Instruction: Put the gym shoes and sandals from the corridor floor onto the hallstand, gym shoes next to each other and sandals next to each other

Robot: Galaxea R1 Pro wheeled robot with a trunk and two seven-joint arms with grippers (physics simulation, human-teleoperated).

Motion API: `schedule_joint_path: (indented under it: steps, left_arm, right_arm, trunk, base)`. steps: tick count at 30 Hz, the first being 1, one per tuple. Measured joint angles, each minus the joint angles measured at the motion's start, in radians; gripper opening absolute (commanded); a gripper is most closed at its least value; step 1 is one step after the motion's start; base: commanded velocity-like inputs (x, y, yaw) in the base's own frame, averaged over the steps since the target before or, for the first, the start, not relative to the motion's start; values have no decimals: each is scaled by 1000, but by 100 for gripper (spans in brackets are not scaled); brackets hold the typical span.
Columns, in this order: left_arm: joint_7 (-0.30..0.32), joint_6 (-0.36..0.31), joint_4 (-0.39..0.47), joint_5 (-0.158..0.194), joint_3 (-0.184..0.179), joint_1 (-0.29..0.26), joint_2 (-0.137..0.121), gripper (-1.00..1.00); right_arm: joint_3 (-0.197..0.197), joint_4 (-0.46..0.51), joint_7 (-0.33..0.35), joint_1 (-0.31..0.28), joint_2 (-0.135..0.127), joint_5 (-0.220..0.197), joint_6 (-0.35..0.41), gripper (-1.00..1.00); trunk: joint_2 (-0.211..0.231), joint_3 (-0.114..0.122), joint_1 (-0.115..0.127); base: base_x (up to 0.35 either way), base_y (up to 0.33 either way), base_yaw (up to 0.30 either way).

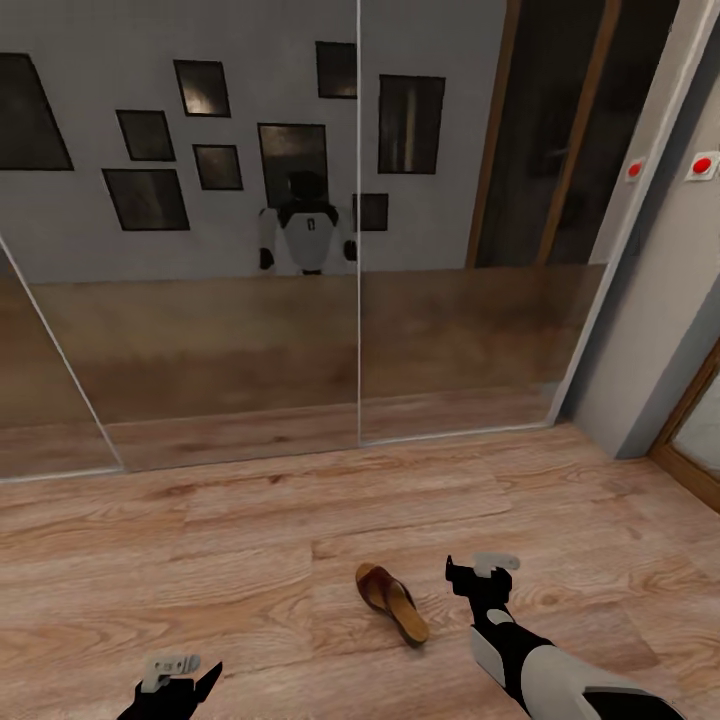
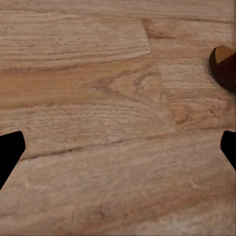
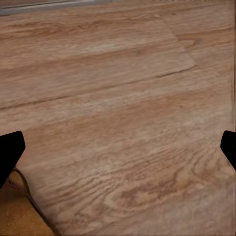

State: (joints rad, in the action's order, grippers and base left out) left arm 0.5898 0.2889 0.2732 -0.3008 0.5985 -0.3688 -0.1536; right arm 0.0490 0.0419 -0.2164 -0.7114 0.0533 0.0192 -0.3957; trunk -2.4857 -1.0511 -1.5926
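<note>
The left gripper [image 1: 185, 672] hangs low over the corridor floor [image 1: 240, 520], fingers spread wide and empty, seemingly waiting its turn. Between the two arms, one brown leather sandal [image 1: 392, 602] lies flat on the wood-grain planks, slim and tan-soled with a wide dark band, well short of the mirrored sliding doors [image 1: 300, 300]. Just right of it, the right gripper [image 1: 480, 575] hovers, fingers wide and empty, probably lining up a pick.

Even soft light — renders blurry, faint shadows.
</note>
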Motion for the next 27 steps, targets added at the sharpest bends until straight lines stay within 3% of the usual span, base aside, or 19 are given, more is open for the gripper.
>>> schedule_joint_path:
  steps: [5, 20, 27]
  left_arm:
    - [0, 0, 0, 0, 0, 0, 0, 100]
    - [0, 0, 1, 0, 1, 0, 0, 100]
    - [0, 0, 1, 0, 1, 0, 0, 100]
  right_arm:
    - [0, 0, 0, 0, 0, 0, 0, 100]
    - [0, 0, 1, 0, 0, 0, 1, 100]
    - [0, 0, 1, 0, 0, 0, 1, 100]
  trunk:
    - [0, 0, 0]
    - [0, 0, 0]
    - [0, 0, 0]
  base:
    - [0, -273, 8]
    - [0, -20, 6]
    - [0, 0, 214]
